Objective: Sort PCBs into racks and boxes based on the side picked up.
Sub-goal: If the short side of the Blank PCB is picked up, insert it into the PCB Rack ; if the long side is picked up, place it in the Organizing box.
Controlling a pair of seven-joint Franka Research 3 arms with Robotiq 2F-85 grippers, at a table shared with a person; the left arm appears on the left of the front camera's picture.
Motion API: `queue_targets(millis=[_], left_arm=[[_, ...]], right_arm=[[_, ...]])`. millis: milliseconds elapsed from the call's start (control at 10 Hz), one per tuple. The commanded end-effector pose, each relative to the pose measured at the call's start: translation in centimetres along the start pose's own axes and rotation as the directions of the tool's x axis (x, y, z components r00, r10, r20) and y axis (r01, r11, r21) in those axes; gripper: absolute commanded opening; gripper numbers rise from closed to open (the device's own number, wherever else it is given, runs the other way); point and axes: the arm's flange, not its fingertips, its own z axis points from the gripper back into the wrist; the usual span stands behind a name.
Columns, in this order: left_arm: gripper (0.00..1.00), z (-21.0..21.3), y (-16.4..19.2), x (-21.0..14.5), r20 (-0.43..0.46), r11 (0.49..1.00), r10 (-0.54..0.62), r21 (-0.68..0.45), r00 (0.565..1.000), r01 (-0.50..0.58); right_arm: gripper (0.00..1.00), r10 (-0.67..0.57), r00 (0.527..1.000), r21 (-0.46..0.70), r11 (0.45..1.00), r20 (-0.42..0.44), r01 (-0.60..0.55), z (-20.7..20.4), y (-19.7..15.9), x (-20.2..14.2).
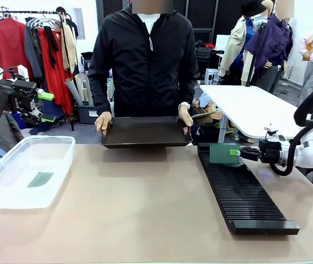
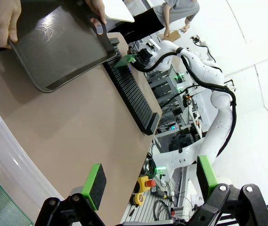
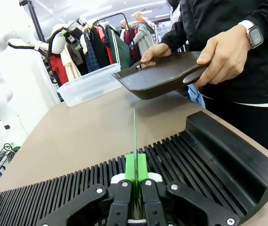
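Note:
My right gripper (image 1: 237, 153) is shut on a green PCB (image 1: 224, 154), held upright just above the far end of the long black slotted rack (image 1: 244, 192). In the right wrist view the PCB (image 3: 134, 136) shows edge-on between the green pads of my right gripper (image 3: 136, 175), over the rack's slots (image 3: 209, 160). My left gripper (image 1: 45, 108) hangs open and empty, high above the table's left edge, over the clear box (image 1: 13, 192). Another PCB (image 1: 39, 179) lies flat in that box. In the left wrist view my open left gripper (image 2: 150, 176) looks down past the box (image 2: 4, 141).
A person at the far side holds a dark shallow tray (image 1: 145, 133) with both hands, just above the table's far edge; the tray (image 3: 162, 75) is near the rack's far end. The brown tabletop (image 1: 134, 203) lies bare between box and rack.

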Motion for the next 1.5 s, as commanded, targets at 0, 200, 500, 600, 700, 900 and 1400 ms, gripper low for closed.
queue_targets(millis=[0, 200, 500, 600, 700, 900, 1400], left_arm=[[1.00, 0.1, -0.1, 0.0, -0.005, 1.000, 0.001, 0.006, 1.000, -0.001], [1.00, 0.1, -0.1, 0.0, -0.005, 1.000, 0.001, 0.006, 1.000, -0.001], [1.00, 0.1, -0.1, 0.0, -0.005, 1.000, 0.001, 0.006, 1.000, -0.001], [1.00, 0.1, -0.1, 0.0, -0.005, 1.000, 0.001, 0.006, 1.000, -0.001], [1.00, 0.1, -0.1, 0.0, -0.005, 1.000, 0.001, 0.006, 1.000, -0.001], [1.00, 0.1, -0.1, 0.0, -0.005, 1.000, 0.001, 0.006, 1.000, -0.001], [1.00, 0.1, -0.1, 0.0, -0.005, 1.000, 0.001, 0.006, 1.000, -0.001]], right_arm=[[0.00, 0.021, 0.998, 0.014, 1.000, -0.065, -0.020, -0.8, -0.7, -0.9], [0.00, 0.022, 0.997, 0.025, 0.999, -0.075, -0.020, -0.7, -0.9, -0.9], [0.00, 0.027, 0.996, 0.039, 0.999, -0.080, -0.024, -0.7, -1.4, -1.0], [0.00, 0.023, 0.997, 0.048, 0.999, -0.079, -0.019, -0.4, -2.0, -1.1], [0.00, 0.023, 0.997, 0.052, 0.998, -0.076, -0.020, -0.2, -2.3, -1.3], [0.00, 0.020, 0.997, 0.058, 0.998, -0.076, -0.016, -0.1, -2.7, -1.6], [0.00, 0.051, 0.997, 0.037, 0.998, -0.057, -0.048, 0.3, -2.8, -1.4]])
